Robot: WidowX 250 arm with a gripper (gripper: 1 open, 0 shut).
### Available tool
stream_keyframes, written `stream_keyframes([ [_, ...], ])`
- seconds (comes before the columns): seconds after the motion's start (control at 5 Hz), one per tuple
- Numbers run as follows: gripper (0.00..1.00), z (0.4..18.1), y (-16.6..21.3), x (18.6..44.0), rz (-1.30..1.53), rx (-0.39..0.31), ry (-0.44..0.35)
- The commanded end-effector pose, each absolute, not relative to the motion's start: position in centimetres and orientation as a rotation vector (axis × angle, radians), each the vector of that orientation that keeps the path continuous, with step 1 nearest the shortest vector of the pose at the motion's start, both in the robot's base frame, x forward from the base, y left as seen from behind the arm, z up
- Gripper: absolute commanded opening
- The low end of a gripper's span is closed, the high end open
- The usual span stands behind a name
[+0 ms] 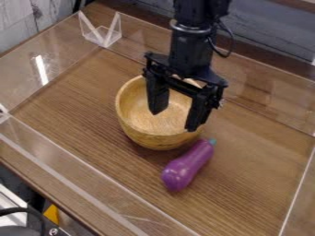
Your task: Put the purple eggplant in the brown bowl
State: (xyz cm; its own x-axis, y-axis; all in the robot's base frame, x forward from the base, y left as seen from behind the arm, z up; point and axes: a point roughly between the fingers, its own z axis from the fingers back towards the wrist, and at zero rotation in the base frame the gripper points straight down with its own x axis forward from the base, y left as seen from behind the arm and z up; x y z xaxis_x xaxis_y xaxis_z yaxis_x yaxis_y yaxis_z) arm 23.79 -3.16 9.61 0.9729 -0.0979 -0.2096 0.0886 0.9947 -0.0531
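Note:
The brown bowl (143, 126) is a round light wooden bowl standing in the middle of the wooden table. The purple eggplant (187, 166) lies on the table just in front and to the right of the bowl, its green stem tip pointing to the back right, past the bowl's right side. My gripper (176, 108) hangs over the bowl's right half, open, with both black fingers (155, 95) pointing down and nothing between them. It is behind and above the eggplant, apart from it.
Clear acrylic walls (50, 64) fence the table on the left, front and right. A small clear plastic stand (101, 29) sits at the back left corner. Bare wood lies left of the bowl and in front of the eggplant.

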Motion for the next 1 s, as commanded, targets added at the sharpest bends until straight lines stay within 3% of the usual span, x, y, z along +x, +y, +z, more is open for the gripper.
stream_keyframes([
  [0.0,1.00,10.7,-3.8,23.5,-0.109,-0.048,0.155],
  [0.8,1.00,9.0,-5.4,22.2,-0.135,-0.043,0.135],
])
